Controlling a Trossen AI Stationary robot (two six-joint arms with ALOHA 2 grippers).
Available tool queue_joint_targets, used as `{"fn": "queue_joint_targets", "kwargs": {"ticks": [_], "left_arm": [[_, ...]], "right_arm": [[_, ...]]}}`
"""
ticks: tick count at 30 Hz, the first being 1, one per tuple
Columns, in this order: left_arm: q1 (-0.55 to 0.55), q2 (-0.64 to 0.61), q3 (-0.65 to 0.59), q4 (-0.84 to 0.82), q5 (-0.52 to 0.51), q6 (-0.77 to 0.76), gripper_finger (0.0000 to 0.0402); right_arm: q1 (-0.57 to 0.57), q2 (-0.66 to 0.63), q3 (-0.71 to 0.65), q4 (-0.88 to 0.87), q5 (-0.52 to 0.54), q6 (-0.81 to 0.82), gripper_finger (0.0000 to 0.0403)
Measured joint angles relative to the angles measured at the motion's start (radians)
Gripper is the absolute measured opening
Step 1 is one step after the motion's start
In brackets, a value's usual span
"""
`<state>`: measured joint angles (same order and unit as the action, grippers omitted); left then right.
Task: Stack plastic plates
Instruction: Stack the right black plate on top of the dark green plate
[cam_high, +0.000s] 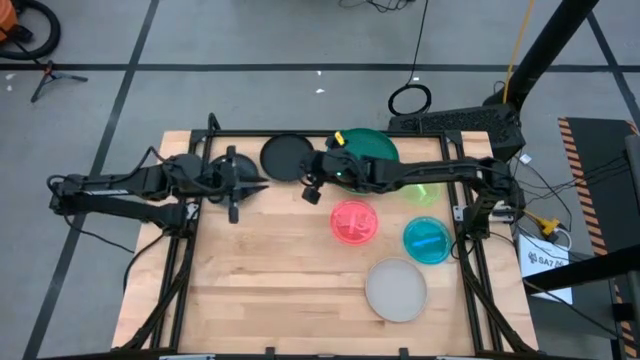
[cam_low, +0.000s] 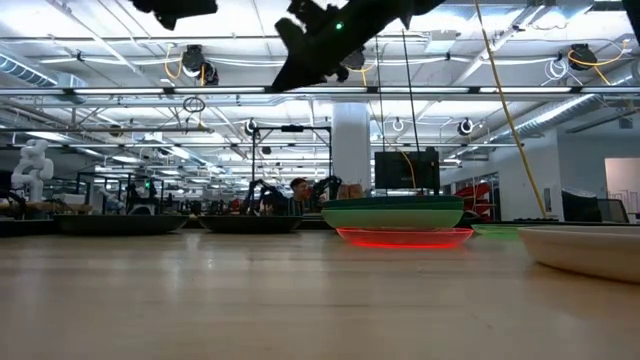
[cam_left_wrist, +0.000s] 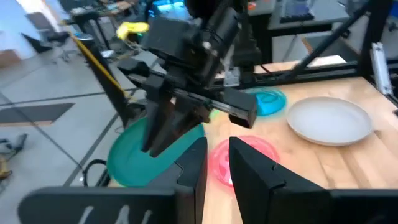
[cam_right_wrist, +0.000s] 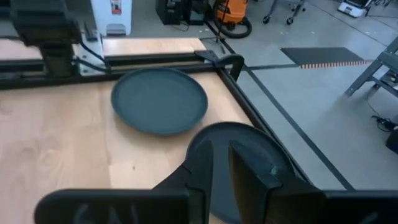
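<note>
Writing on plates (cam_high: 355, 222) unreadable.

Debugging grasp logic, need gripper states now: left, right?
Left gripper: raised over the table's left half, fingers nearly together, holding nothing.
Right gripper: raised near the black plate, fingers nearly together, holding nothing.

Both arms are dark, near-black, built of slim boxy links with black cables looped along them (the left arm (cam_high: 130, 190) and right arm (cam_high: 440, 172) look alike). The right arm's wrist carries a small green light. Each gripper ends in two flat, matte black fingers (cam_left_wrist: 249, 174) with squared edges.
</note>
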<state>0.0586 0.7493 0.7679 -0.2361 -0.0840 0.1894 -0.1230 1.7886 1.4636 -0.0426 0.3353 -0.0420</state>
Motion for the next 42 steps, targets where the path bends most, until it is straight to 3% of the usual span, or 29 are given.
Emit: {"fn": "queue_joint_targets", "kwargs": {"ticks": [6,11,17,27,37,42], "left_arm": [[0.003,-0.121,-0.045,-0.006,-0.13,0.017,0.0074],[0.003,-0.171,-0.045,-0.011,-0.165,0.022,0.0074],[0.017,-0.182,-0.045,-0.049,-0.198,0.1,0.0074],[0.056,-0.188,-0.045,-0.114,-0.206,0.104,0.0074],[0.066,-0.187,-0.045,-0.129,-0.206,0.096,0.0074],[0.066,-0.187,-0.045,-0.128,-0.206,0.093,0.0074]], "right_arm": [[-0.031,0.088,0.077,0.016,-0.004,0.001,0.0045],[-0.066,0.188,0.166,0.016,-0.168,0.002,0.0045],[-0.083,0.322,0.283,-0.026,-0.256,-0.066,0.0045],[-0.089,0.496,0.384,-0.118,-0.259,-0.165,0.0045],[-0.099,0.532,0.385,-0.147,-0.182,-0.158,0.0046],[-0.106,0.566,0.385,-0.147,-0.181,-0.159,0.007]]}}
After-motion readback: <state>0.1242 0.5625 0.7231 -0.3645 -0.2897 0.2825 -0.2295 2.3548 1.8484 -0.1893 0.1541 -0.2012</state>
